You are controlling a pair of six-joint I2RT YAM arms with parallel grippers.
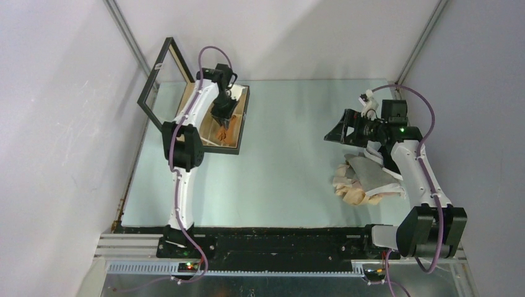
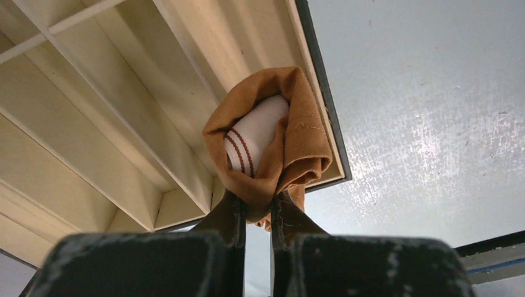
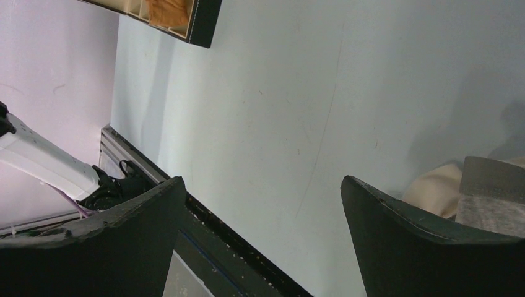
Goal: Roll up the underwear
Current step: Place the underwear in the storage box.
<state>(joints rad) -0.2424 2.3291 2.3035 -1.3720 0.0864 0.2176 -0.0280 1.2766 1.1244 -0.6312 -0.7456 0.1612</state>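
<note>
In the left wrist view my left gripper [image 2: 257,201] is shut on a rolled rust-brown underwear [image 2: 297,142] with a white, red-striped part showing inside the roll. It hangs over the wooden box's compartments [image 2: 124,124], near the box's right edge. From the top camera, the left gripper [image 1: 221,120] and the rust-brown roll [image 1: 224,132] are over the box [image 1: 242,124]. Grey [image 1: 371,173] and beige [image 1: 353,193] underwear lie in a heap at the right. My right gripper [image 1: 334,133] hovers open above and left of that heap, with nothing between its fingers [image 3: 261,180].
The box's black-framed lid [image 1: 158,77] stands open at the back left by the wall. The arm bases and a black rail [image 1: 278,238] run along the near edge. In the right wrist view the heap [image 3: 489,185] sits at the right edge.
</note>
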